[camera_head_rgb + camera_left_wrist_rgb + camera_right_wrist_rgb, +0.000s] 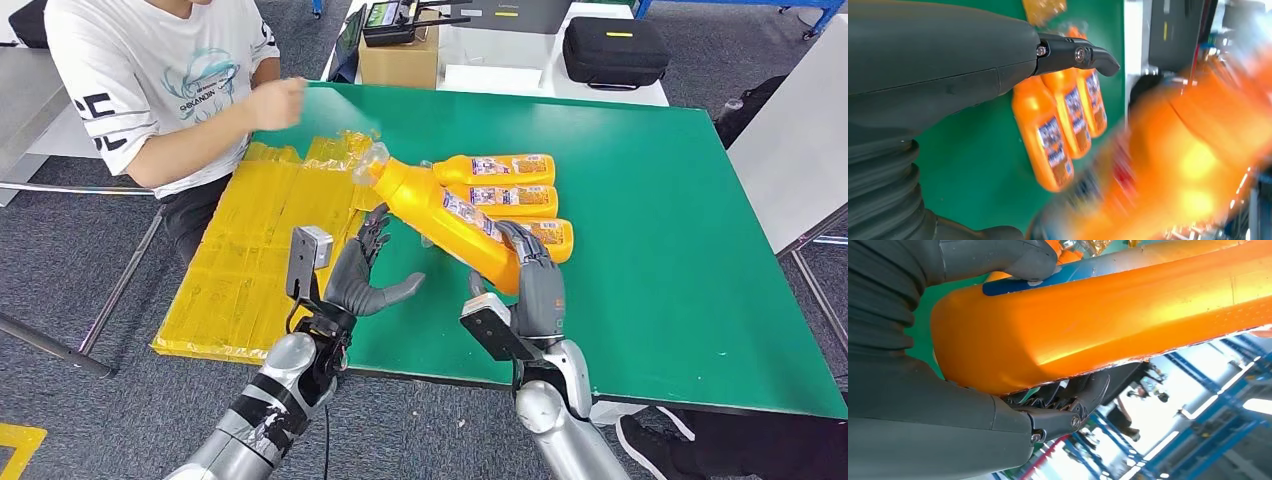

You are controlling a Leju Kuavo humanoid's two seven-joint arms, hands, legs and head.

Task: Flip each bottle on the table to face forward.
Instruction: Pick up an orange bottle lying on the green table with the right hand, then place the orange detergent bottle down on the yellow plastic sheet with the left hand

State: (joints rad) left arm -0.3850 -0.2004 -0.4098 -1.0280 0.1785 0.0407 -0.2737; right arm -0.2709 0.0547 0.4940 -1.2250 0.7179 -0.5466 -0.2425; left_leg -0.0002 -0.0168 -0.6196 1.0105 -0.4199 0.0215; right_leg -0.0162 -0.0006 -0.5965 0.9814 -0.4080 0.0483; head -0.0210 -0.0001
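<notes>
We see the held bottle lifted off the green desk, tilted with its clear cap up and to the far left. Our right robot hand grips its base. Three bottles lie side by side just behind it, labels up. Our left robot hand hovers beside it, fingers spread, holding nothing. A person sits far left by yellow sheets.

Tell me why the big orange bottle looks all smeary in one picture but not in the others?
In the left wrist view the held bottle is smeared by motion blur and sits very close to the camera, while the three bottles lying on the table stay fairly sharp. In the head view it looks crisp in the right hand. In the right wrist view it is sharp, with bright glare behind.
</notes>
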